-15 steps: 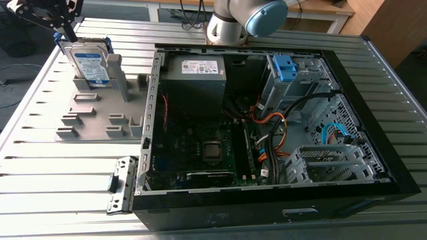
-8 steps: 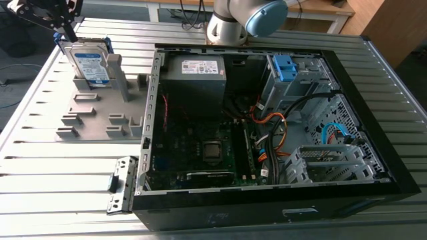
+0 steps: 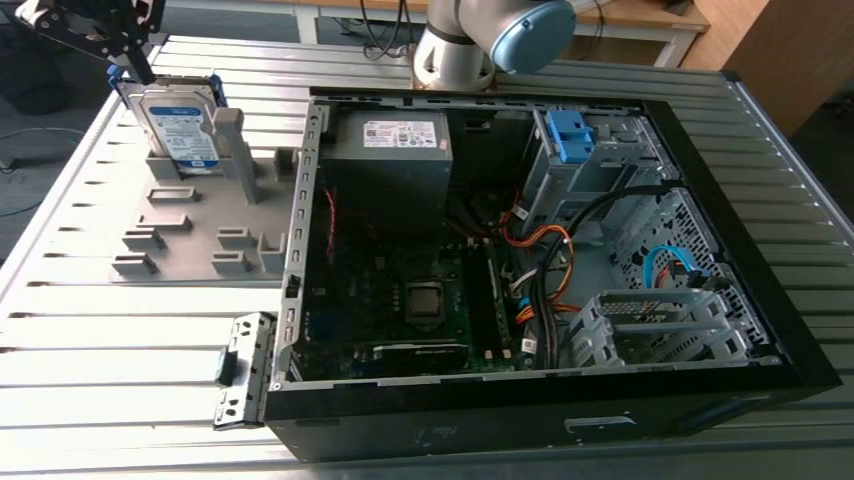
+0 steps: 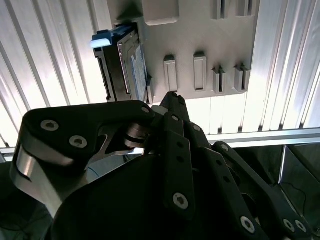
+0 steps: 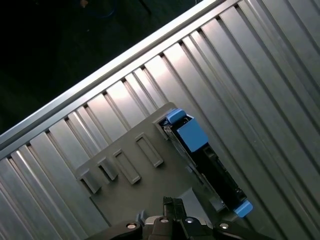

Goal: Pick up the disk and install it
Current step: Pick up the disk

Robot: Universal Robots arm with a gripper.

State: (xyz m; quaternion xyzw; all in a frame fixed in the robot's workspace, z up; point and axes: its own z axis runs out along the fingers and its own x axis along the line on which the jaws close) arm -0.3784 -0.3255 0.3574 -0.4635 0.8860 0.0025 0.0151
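Over ribbed metal table [image 3: 781, 150], hovering with gripper [image 3: 134, 68], fully shut, beside top of disk [image 3: 178, 125] standing upright in grey holder [image 3: 187, 235]; not yet lifting or installing into open case [image 3: 467, 430].

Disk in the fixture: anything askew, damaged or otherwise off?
Nothing stands out. The disk stands on edge, seated straight in the grey fixture, with blue rails along its edges. The gripper hangs close over its top edge. The computer case lies open beside the fixture, on the exterior view's right.
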